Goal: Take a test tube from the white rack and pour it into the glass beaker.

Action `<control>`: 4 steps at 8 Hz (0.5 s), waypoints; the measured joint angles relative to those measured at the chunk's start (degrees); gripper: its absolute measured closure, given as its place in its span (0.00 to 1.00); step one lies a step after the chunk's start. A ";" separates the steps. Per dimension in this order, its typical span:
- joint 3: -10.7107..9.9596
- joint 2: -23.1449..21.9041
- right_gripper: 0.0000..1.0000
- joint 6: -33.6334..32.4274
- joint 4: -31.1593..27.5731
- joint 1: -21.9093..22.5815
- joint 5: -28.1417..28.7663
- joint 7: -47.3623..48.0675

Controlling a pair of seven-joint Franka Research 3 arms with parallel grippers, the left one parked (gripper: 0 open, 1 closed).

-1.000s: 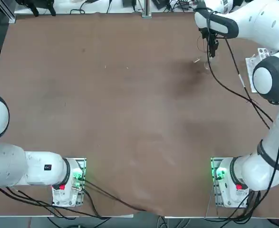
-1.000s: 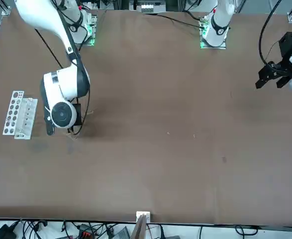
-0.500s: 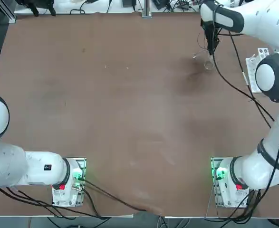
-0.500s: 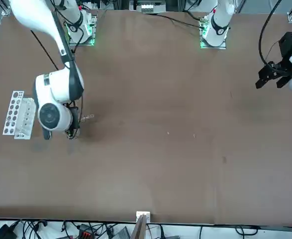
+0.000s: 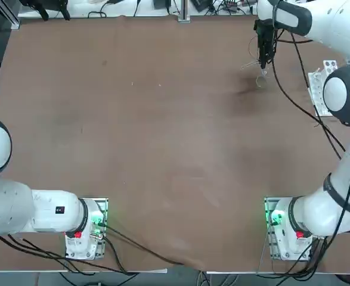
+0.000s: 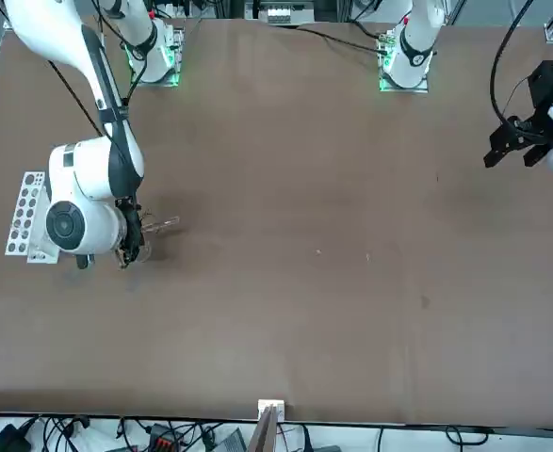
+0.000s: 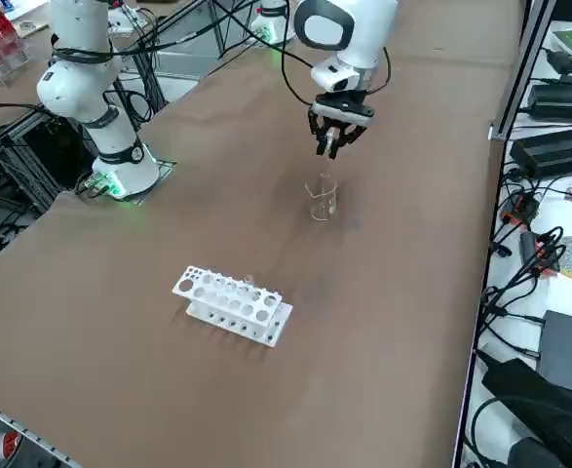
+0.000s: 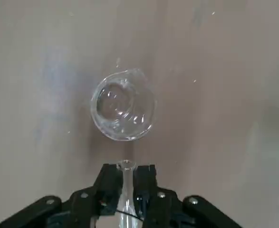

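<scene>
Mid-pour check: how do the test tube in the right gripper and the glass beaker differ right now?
The test tube is a thin, narrow tube; the glass beaker is a much wider round cup. The test tube is clamped between the fingers of the right gripper, up off the table; the glass beaker stands free and upright on the table, below the tube's open mouth. Both are clear glass, nearly see-through.

**Surroundings of the work table**

Brown table (image 5: 163, 131), bare across its middle. Beyond its far edge, black cables (image 5: 210, 6) lie tangled. Beside the table, seen from the right side, black boxes (image 7: 558, 151) and further cables (image 7: 529, 244) rest on a white floor (image 7: 558, 283).
</scene>
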 joint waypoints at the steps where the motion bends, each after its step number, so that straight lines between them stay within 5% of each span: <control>1: 0.00 0.01 0.81 0.74 -0.11 -0.39 1.22 -1.25; 4: -0.01 0.18 0.81 3.33 -1.56 -1.77 3.21 -4.10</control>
